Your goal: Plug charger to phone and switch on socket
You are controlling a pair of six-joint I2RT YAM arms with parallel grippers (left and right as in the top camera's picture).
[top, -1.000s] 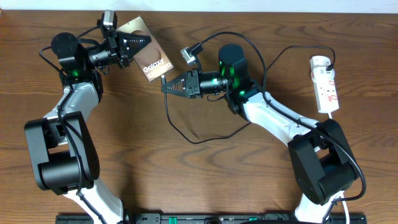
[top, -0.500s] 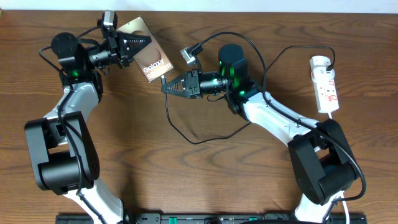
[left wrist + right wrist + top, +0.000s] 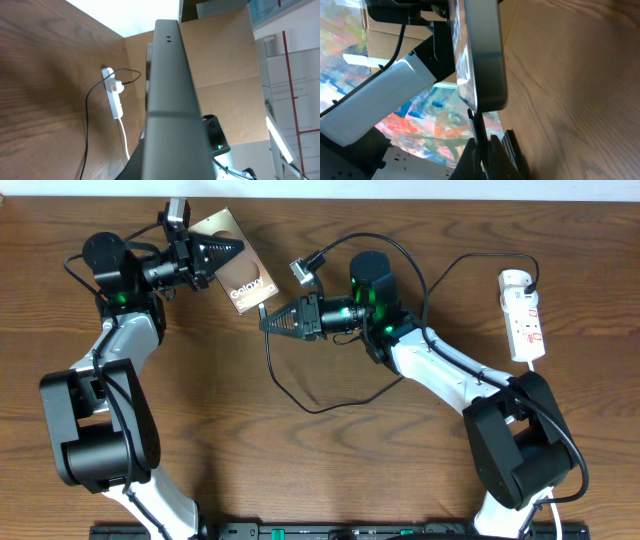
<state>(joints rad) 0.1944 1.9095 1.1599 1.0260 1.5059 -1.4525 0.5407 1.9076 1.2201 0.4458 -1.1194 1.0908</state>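
Note:
My left gripper [image 3: 230, 249] is shut on the phone [image 3: 246, 280], a brown rectangle with "Galaxy" lettering, and holds it tilted above the table at the back left. In the left wrist view the phone [image 3: 167, 90] shows edge-on as a grey slab. My right gripper [image 3: 264, 320] is shut on the connector end of the charger [image 3: 300, 402]. Its thin black cable loops over the table and runs to the white socket [image 3: 524, 315] at the far right. In the right wrist view the connector tip [image 3: 475, 125] reaches the phone's [image 3: 482, 50] lower edge, between my fingers [image 3: 496, 152].
A thicker black robot cable with a small silver plug [image 3: 300, 268] arcs over the right arm. The socket [image 3: 115, 95] and its white cord also show in the left wrist view. Cardboard boxes [image 3: 225, 65] stand beyond the table. Both arm bases sit near the front edge.

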